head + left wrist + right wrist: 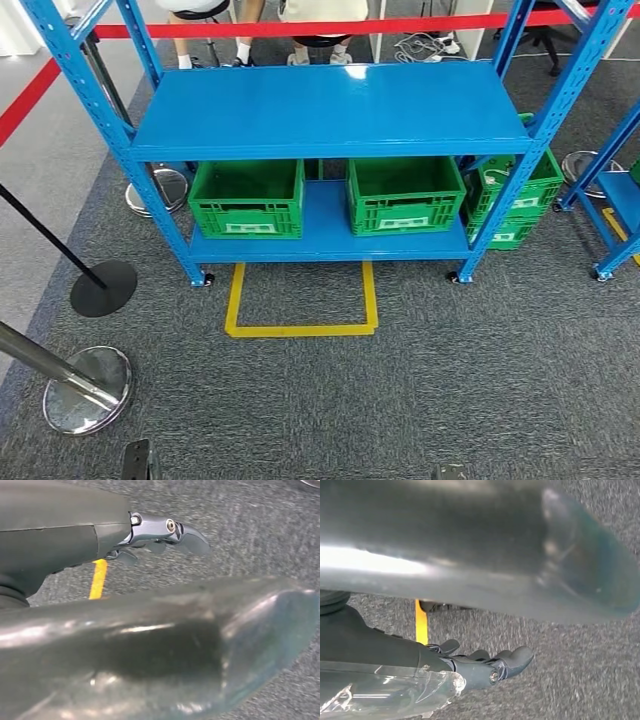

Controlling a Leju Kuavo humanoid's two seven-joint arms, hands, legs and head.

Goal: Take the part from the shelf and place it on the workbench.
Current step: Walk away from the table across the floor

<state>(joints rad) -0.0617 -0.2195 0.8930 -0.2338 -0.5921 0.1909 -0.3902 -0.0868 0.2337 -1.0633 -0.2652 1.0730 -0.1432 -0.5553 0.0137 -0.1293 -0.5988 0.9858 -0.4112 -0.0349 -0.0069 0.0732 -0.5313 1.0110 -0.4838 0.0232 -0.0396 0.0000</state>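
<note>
Grey carpet [423, 400] covers the floor, with a yellow taped rectangle [302, 328] marked on it directly in front of a blue metal shelf [324, 110]. The shelf's upper board is bare; its lower board carries two green crates [247, 198], one toward the left end and one [404, 194] toward the right end, standing apart with a gap between them. More green crates [521, 200] are stacked on the floor just beyond the shelf's right post, and a second blue rack [615, 215] stands at the right edge of the head view. A red barrier tape [302, 28] runs behind the shelf, with the lower legs of seated people [241, 45] beyond it. Chrome stanchion bases [87, 388] and a black one [104, 288] stand on the carpet to the left. Nothing can be made out inside the crates from this angle, so the part's location cannot be told. In the left wrist view the left hand [158, 532] hangs over the carpet near the yellow tape, fingers extended and loosely apart, holding nothing. In the right wrist view the right hand [486, 665] likewise hangs over the carpet, fingers stretched out side by side, empty. Both hands are well apart from the shelf.
</note>
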